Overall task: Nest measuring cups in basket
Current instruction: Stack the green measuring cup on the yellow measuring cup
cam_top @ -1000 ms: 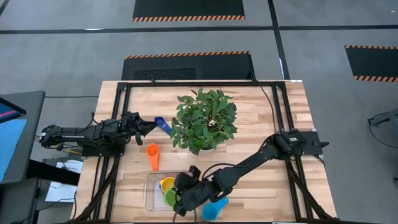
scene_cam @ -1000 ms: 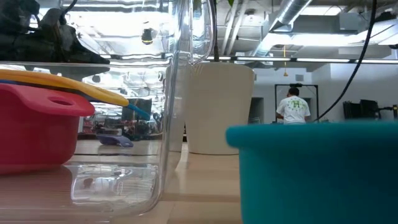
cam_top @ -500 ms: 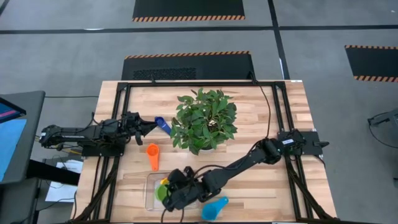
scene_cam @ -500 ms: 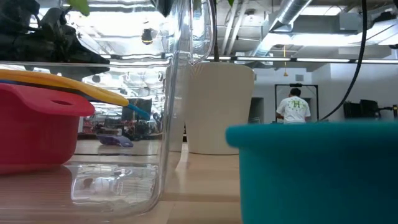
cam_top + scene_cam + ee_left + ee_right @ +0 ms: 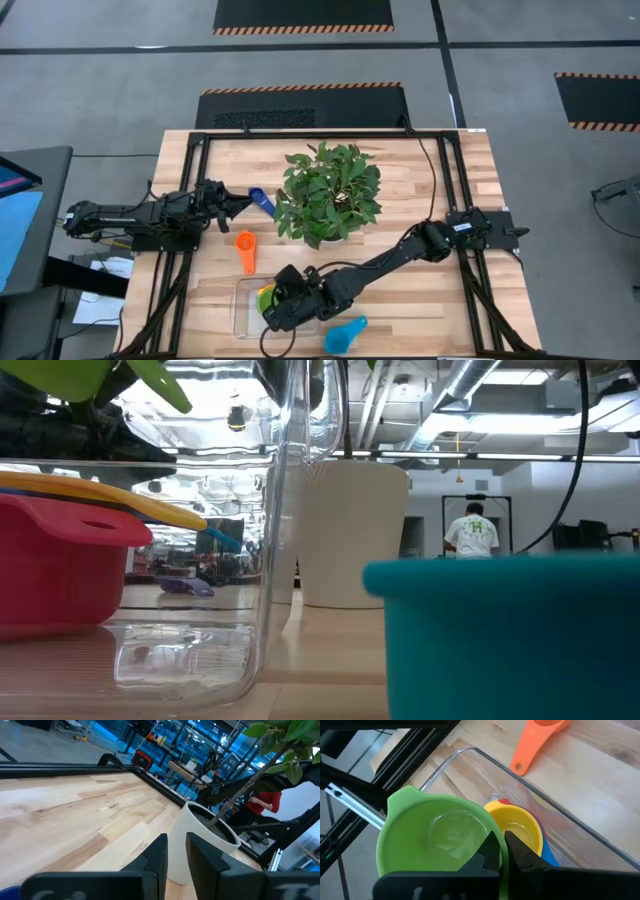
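Over the basket (image 5: 243, 310), at the table's near edge: the right gripper (image 5: 501, 851) is clamped on the green cup (image 5: 432, 836), held above the stack.

Nearest, 1 light blue cup (image 5: 342, 334) lies outside the basket, handle toward the far right. Inside, yellow cup (image 5: 516, 828) already nests on red and blue ones; I judge at least 3 are done. The orange cup (image 5: 246, 248) lies beyond, its long axis near-to-far, bowl at the far end. Farthest, the left gripper (image 5: 241, 200) hovers high near the dark blue cup (image 5: 261, 200); its fingers (image 5: 159, 856) stand only slightly apart.
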Tool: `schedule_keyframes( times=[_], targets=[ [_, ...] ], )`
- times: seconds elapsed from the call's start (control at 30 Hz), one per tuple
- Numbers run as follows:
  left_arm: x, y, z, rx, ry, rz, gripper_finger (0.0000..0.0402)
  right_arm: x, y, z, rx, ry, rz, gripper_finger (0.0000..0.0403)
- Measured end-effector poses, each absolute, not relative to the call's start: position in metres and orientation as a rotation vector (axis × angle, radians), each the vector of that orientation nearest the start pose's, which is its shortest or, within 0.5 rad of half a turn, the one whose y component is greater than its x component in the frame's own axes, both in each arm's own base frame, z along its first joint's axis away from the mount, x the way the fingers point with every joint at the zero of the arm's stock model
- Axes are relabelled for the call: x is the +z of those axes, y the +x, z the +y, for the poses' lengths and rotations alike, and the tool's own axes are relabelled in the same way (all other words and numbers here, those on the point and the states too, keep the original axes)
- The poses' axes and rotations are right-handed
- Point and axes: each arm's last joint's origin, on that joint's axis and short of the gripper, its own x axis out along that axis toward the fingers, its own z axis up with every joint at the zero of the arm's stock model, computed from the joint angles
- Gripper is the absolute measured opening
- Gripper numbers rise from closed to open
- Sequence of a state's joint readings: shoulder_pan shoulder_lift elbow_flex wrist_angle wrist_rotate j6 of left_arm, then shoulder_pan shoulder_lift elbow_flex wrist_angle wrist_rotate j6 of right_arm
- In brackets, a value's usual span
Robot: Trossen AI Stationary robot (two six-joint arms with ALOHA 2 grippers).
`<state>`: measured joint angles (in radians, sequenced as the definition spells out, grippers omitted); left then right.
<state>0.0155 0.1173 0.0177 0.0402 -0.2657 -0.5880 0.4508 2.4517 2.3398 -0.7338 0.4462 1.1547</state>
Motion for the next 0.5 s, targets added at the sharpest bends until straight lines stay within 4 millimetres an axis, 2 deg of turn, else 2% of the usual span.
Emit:
schedule_keyframes(
  times=[0.27, 0.5],
  targets=[
    [0.1641, 0.1030, 0.0092, 0.290, -0.577, -0.025, 0.0059, 0.2257, 0.4915, 0.2167, -0.412, 0.803, 0.709, 0.0043],
    [0.1641, 0.1030, 0.0092, 0.290, -0.577, -0.025, 0.0059, 0.2253, 0.4913, 0.2163, -0.413, 0.801, 0.715, 0.0034]
  ],
)
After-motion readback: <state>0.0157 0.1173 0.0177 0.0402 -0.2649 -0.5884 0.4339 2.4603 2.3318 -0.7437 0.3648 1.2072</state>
